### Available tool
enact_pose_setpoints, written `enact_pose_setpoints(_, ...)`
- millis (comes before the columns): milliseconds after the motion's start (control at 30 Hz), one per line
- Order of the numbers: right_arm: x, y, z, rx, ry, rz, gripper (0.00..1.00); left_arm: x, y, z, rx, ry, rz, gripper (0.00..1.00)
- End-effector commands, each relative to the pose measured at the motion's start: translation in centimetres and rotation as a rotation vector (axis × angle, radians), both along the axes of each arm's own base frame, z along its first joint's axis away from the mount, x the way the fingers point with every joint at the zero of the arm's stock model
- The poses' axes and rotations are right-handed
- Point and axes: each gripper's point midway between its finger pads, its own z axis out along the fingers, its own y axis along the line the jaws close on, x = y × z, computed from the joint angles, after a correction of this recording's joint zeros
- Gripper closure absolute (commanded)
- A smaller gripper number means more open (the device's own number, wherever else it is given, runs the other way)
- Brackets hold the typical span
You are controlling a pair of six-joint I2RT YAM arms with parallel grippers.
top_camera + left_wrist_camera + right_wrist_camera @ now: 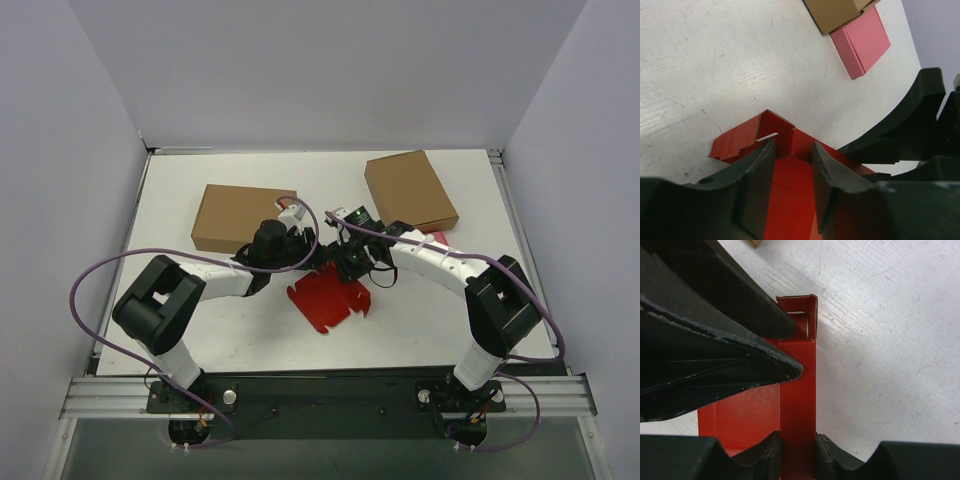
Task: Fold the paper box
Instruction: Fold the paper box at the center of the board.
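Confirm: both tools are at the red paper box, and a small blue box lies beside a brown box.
Not blue: the small box beside the brown box is pink, as the left wrist view shows. The paper box part holds.

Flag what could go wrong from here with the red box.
The left gripper and right gripper crowd one raised wall of the paper box, so they may collide. The right one's pinch could crumple that thin wall. The corner flap stands half-folded and might spring open.
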Motion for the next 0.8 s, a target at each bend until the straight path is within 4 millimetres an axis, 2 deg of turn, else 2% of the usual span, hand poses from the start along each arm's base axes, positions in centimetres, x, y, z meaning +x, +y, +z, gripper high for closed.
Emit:
enact_pose_setpoints(0,0.2,-0.5,0.3,-0.017,-0.006,0.003,0.81,-0.3,0.5,-0.4,0.028,-0.030,-0.040,0.47)
enact_pose_setpoints(33,0.2,-0.6,0.3,-0.019,-0.008,0.003,0.82,0.1,0.5,0.4,0.021,-0.049,-0.039,0.41)
enact_pose_setpoints(200,0.1,-1.3,0.3,-0.045,-0.024,0.006,0.87,1.6,1.5,3.9,0.002,-0.146,-0.036,0.36)
enact_pose_setpoints(300,0.2,-1.7,0.3,-0.064,-0.032,0.007,0.87,1.6,2.9,4.3,0.022,-0.171,-0.016,0.35)
enact_pose_setpoints(333,0.2,-1.7,0.4,-0.066,-0.036,0.005,0.87,1.8,3.6,4.1,0.029,-0.170,0.000,0.35)
enact_pose_setpoints(467,0.3,-1.9,0.4,-0.073,-0.042,0.009,0.87,1.6,6.5,0.9,0.083,-0.087,0.088,0.36)
enact_pose_setpoints(567,0.3,-2.0,0.5,-0.081,-0.049,0.008,0.88,0.9,6.7,0.1,0.085,-0.070,0.070,0.39)
enact_pose_setpoints(667,0.5,-2.0,0.8,-0.074,-0.054,-0.001,0.88,-0.7,6.3,-0.3,0.064,-0.082,0.030,0.40)
enact_pose_setpoints(700,0.5,-1.8,0.9,-0.063,-0.055,0.000,0.88,-1.5,6.4,-1.1,0.061,-0.059,0.018,0.40)
enact_pose_setpoints(767,0.5,-1.5,1.2,-0.045,-0.054,0.000,0.90,-1.9,6.4,-1.5,0.052,-0.047,0.014,0.40)
